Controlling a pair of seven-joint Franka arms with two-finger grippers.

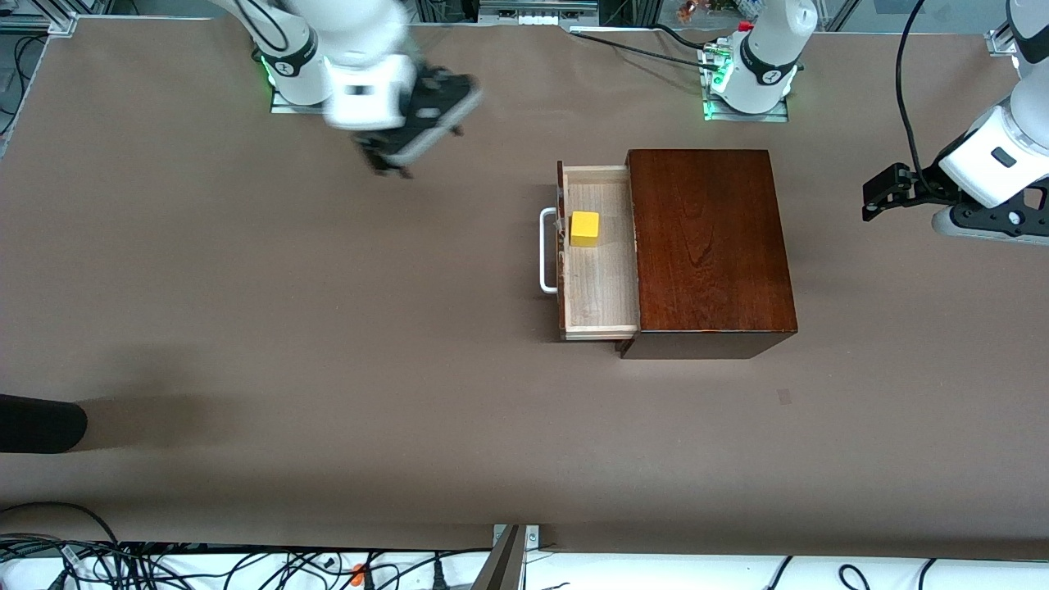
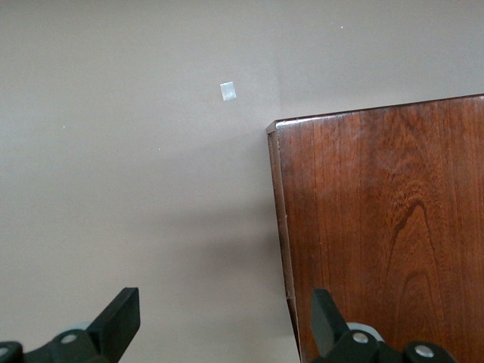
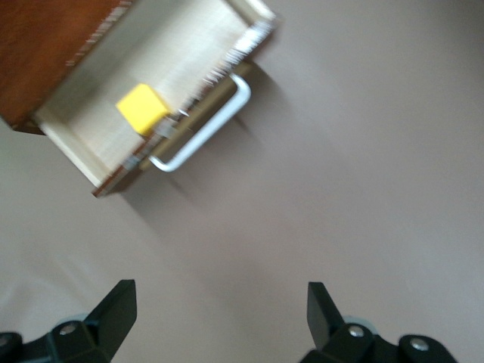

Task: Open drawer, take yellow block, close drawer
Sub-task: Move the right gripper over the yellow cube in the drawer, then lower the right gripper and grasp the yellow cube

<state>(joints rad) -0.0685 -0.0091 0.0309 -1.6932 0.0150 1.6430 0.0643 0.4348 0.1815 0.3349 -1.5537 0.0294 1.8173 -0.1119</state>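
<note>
The dark reddish-brown wooden box (image 1: 709, 246) stands mid-table. Its drawer (image 1: 598, 287) is pulled open toward the right arm's end, showing the pale inside and the white handle (image 1: 547, 250). The yellow block (image 1: 584, 228) sits in the drawer, close to the drawer front. My right gripper (image 1: 389, 166) is open and empty, over bare table near its arm's base. Its wrist view shows the drawer (image 3: 174, 68), the block (image 3: 142, 109) and the handle (image 3: 204, 136) ahead of the gripper (image 3: 219, 314). My left gripper (image 1: 870, 199) is open and empty, over the table past the box's closed end; its wrist view shows it (image 2: 223, 321) by the box's edge (image 2: 386, 227).
A small pale tape patch (image 1: 784, 397) lies on the table nearer to the front camera than the box; it also shows in the left wrist view (image 2: 228, 91). A dark object (image 1: 37, 424) juts in at the right arm's end. Cables (image 1: 164, 565) run along the table's front edge.
</note>
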